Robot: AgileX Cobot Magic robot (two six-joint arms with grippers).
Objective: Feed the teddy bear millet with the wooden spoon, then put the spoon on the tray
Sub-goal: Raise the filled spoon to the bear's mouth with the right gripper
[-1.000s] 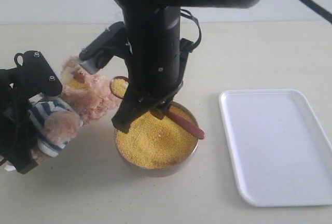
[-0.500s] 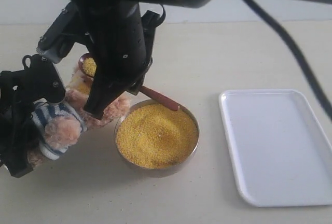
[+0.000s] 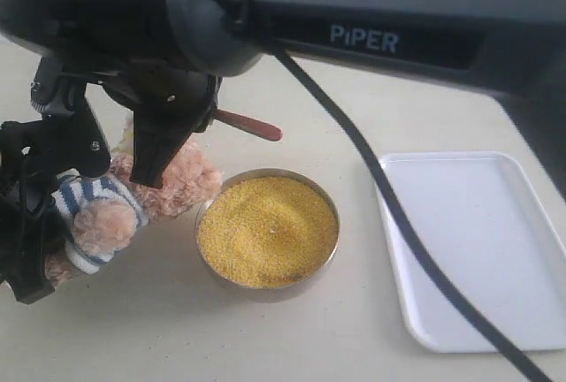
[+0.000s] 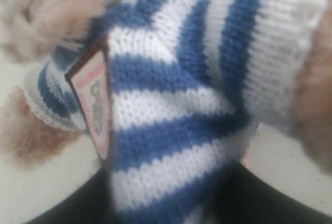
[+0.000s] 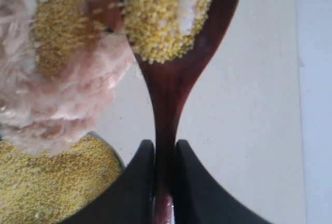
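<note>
The teddy bear (image 3: 133, 194) in its striped shirt (image 4: 181, 105) sits left of the metal bowl. My left gripper (image 4: 171, 198) is shut round its body, just under the chest badge (image 4: 96, 99). Millet (image 3: 267, 227) fills the bowl. My right gripper (image 5: 165, 149) is shut on the thin handle of the wooden spoon (image 5: 171, 79). The spoon's oval bowl carries a heap of millet (image 5: 166, 11) and touches the bear's grain-covered muzzle (image 5: 62, 42). The handle's end (image 3: 250, 125) juts out behind the right arm. The white tray (image 3: 478, 249) lies to the right with nothing on it.
The big black right arm (image 3: 354, 19) reaches across the top of the exterior view and hides part of the bear's head. Its cable (image 3: 389, 214) hangs slantwise in front of the tray. The beige tabletop (image 3: 265, 338) is bare in front.
The right gripper has carried the spoon, loaded with millet, up out of the bowl and left to the bear's muzzle. The left gripper still holds the bear.
</note>
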